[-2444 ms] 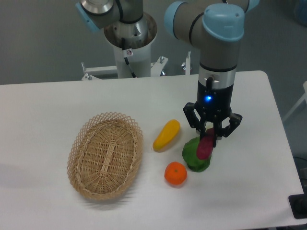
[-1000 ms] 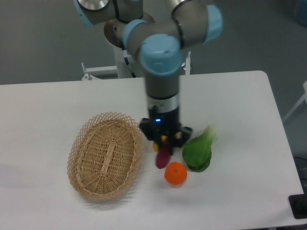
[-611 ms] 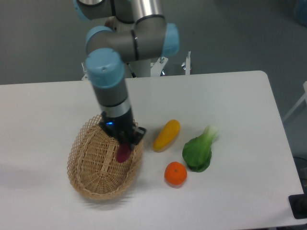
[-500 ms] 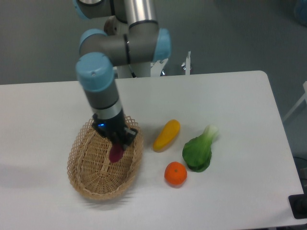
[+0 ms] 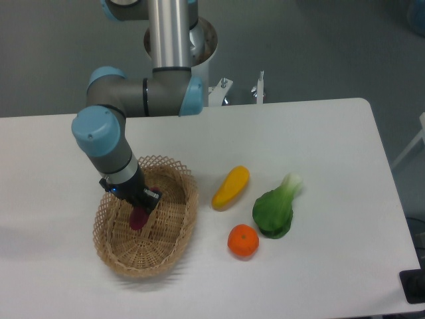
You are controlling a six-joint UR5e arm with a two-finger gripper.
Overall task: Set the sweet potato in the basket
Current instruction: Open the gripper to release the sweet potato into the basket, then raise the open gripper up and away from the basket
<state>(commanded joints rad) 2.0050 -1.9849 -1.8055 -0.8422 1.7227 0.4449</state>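
The sweet potato [image 5: 139,218] is gripped in the hand [image 5: 137,207], fingers closed on it, and is held low over the inside of the basket [image 5: 180,233]. Transport is judged nearly done; release and withdrawal are left. Squash [image 5: 230,187], orange [image 5: 243,240] and greens [image 5: 273,211] lie on the worktop [image 5: 319,146].

Robotics lab bench. Industrial arm [image 5: 133,100] on a metal pedestal [image 5: 189,53] bolted behind a plain white tabletop [image 5: 319,133]; grey floor [image 5: 319,46] beyond it. Toy-looking produce beside the wicker basket [image 5: 176,239], staged test props.
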